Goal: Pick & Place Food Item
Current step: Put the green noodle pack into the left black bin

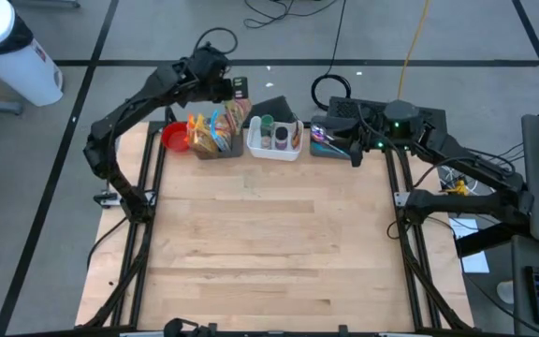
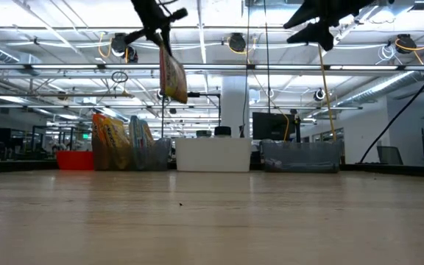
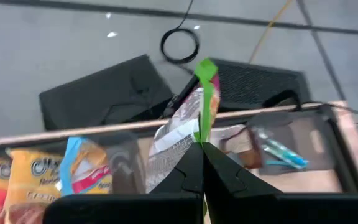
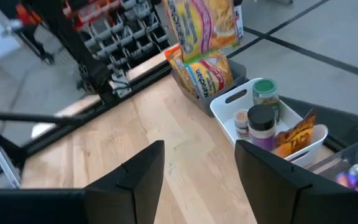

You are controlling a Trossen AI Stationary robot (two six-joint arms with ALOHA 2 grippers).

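My left gripper (image 3: 202,163) is shut on a snack packet (image 2: 172,76) with yellow, pink and green print, high above the far left of the table. The packet also shows in the right wrist view (image 4: 202,22), hanging over a grey bin (image 1: 215,140) full of similar packets. My right gripper (image 4: 199,163) stands open with nothing between its fingers, raised over the far right of the table (image 1: 356,150), near a clear bin (image 1: 330,136). My left gripper pinches the packet's green sealed edge (image 3: 204,127) between its two fingers. The fingers slant down from the table's left. The packet hangs below them (image 2: 169,44), lifted clear of the grey bin and the table.
A red bowl (image 1: 174,138) stands left of the grey bin. Between the grey and the clear bin, a white bin (image 1: 274,142) holds jars (image 4: 265,93) and a taco packet (image 4: 297,134). The wooden table top (image 1: 269,243) stretches toward the near edge.
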